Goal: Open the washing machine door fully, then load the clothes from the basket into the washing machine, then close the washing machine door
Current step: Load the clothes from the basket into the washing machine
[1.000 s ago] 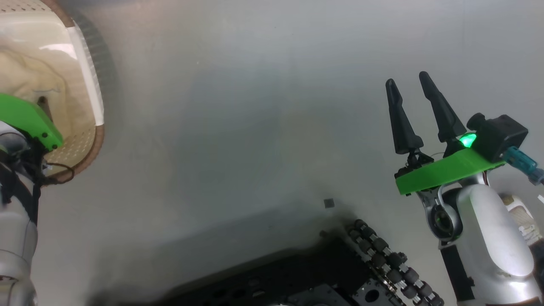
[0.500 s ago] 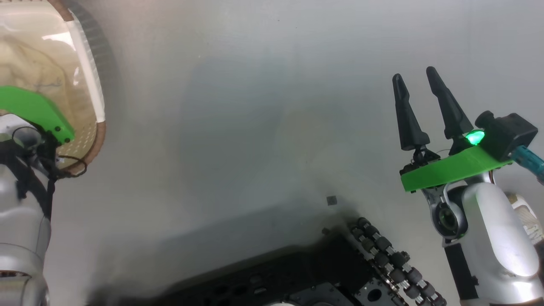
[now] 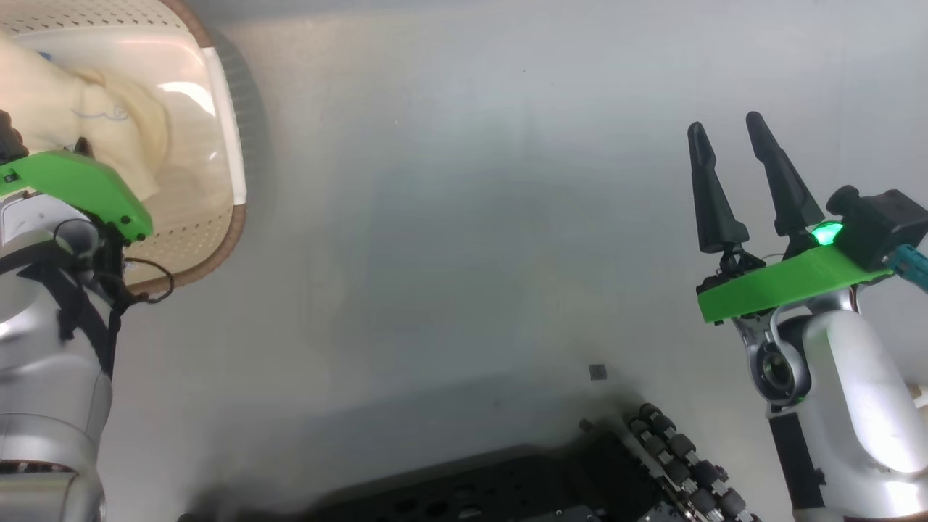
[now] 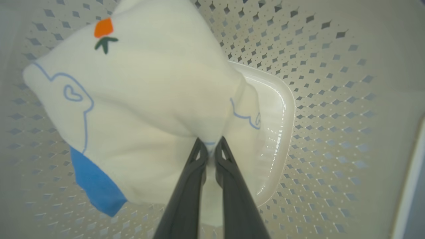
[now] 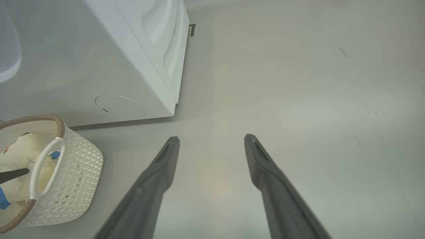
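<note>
Grey floor [image 3: 464, 217] all round, and the left gripper [image 4: 211, 149] is pinched tight on the clothes [image 4: 142, 99] inside the basket [image 4: 332, 83] (a hold for lifting out, surely), right gripper [image 3: 725, 122] spread open and idle, washing machine [image 5: 109, 66] nearby.

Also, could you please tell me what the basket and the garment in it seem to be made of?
The basket: likely moulded plastic, cream, slightly glossy, with perforated walls and a brown woven-look rim. The garment: soft matte cream-white fabric, bunching where the left gripper pinches it.
</note>
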Robot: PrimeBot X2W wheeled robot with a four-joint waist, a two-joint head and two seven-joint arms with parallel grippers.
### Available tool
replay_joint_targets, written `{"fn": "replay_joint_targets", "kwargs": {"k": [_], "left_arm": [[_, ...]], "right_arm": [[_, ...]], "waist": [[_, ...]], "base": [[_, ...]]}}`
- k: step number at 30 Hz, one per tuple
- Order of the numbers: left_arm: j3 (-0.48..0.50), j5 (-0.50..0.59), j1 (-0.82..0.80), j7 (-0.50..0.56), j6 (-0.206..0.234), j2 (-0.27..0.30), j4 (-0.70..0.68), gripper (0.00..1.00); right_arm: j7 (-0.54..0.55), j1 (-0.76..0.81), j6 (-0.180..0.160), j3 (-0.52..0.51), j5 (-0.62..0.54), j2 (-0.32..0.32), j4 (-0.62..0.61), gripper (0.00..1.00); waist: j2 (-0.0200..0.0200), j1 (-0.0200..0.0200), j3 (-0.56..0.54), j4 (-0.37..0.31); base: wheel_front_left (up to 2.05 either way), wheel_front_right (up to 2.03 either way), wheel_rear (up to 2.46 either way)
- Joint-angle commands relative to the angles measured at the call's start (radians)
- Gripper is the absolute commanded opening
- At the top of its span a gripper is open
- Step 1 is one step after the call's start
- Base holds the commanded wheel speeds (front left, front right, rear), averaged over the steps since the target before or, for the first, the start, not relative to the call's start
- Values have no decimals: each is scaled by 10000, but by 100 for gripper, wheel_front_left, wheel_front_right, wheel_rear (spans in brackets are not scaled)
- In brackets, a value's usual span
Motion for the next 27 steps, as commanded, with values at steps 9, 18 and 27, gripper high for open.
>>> {"fn": "replay_joint_targets", "kwargs": {"k": [9, 18, 27], "left_arm": [[88, -56, 897, -1684, -122, 157, -277, 0], [305, -15, 2030, -1988, 195, 87, -1591, 0], [792, 388, 4236, -1993, 483, -312, -4422, 0]], "right_arm": [[216, 817, -29, -305, -326, -112, -211, 100], [404, 1338, -29, -716, -571, -112, -302, 100], [776, 2149, -29, -1269, -1033, -112, -613, 100]], "waist": [[0, 0, -1357, 540], [0, 0, -2735, 678], [0, 0, -4352, 1035]], "base": [[0, 0, 0], [0, 0, 0], [0, 0, 0]]}}
